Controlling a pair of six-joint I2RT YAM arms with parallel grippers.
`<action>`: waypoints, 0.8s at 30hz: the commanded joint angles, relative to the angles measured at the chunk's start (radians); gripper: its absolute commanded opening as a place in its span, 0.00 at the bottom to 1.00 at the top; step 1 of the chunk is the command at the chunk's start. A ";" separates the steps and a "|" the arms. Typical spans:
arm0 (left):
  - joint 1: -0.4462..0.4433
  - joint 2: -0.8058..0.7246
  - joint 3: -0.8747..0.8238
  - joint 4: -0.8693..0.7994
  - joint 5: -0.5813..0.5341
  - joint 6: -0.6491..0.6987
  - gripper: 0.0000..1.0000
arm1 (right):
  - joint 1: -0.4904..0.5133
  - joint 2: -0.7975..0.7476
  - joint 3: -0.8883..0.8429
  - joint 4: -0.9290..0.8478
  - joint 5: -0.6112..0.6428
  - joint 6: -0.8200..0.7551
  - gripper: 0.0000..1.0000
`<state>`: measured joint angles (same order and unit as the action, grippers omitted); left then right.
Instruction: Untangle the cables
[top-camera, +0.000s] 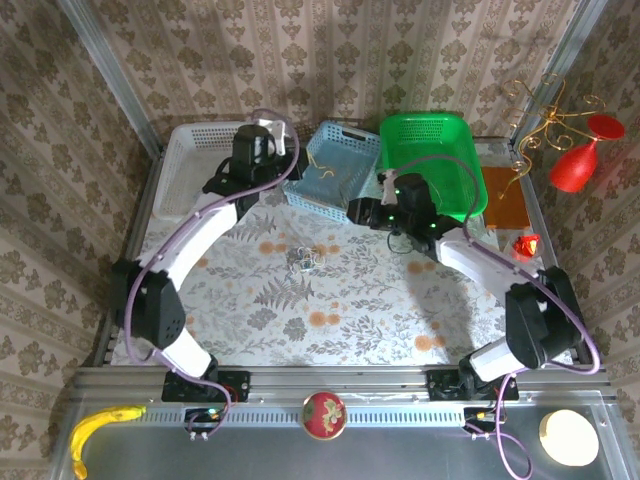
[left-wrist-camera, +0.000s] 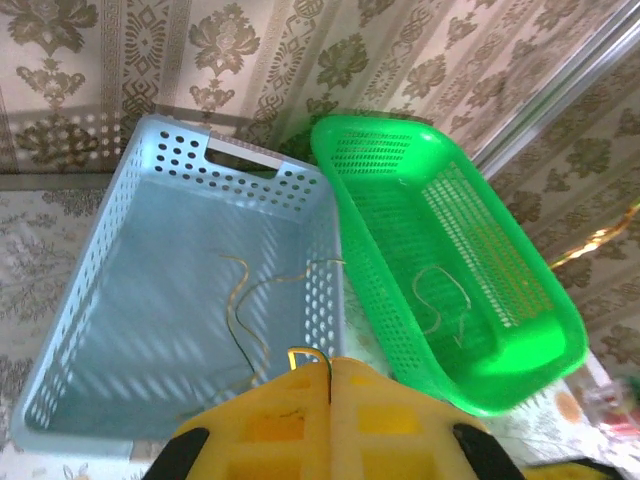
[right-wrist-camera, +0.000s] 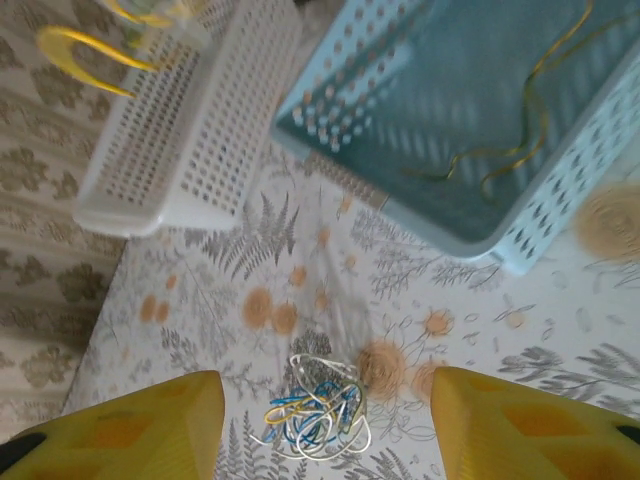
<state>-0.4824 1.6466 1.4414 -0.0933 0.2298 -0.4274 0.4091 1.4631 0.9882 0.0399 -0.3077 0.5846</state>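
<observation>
Cables (top-camera: 305, 258) sit in three spots on the flower-print table (top-camera: 300, 325) I am working from afar. Along its far edge stand the green basket (top-camera: 425, 120), blue basket (top-camera: 310, 198) and white basket (top-camera: 180, 170), side by side. My right gripper (right-wrist-camera: 325, 405) hangs with its jaws apart. Framed between them on bare cloth is the knot (right-wrist-camera: 315, 412) of blue, white and yellow cord, well apart from the baskets. It is a roundish clump, slightly wider than tall. My left gripper (left-wrist-camera: 325, 368) is closed above the blue basket, where a yellow strand (left-wrist-camera: 240, 300) snakes along the floor. A whitish strand (left-wrist-camera: 440, 300) curls in the green basket.
</observation>
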 joint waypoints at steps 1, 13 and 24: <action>0.006 0.101 0.085 0.032 -0.019 0.093 0.06 | -0.014 -0.092 -0.012 -0.078 0.020 0.014 0.60; 0.006 0.366 0.304 -0.071 -0.011 0.156 0.58 | -0.017 -0.223 -0.061 -0.126 -0.002 0.029 0.61; 0.006 0.122 0.135 -0.070 0.033 0.120 0.88 | 0.021 -0.154 -0.056 -0.124 -0.034 0.001 0.61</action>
<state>-0.4816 1.8832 1.6230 -0.1719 0.2348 -0.2882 0.4122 1.2800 0.9257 -0.0727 -0.3187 0.6041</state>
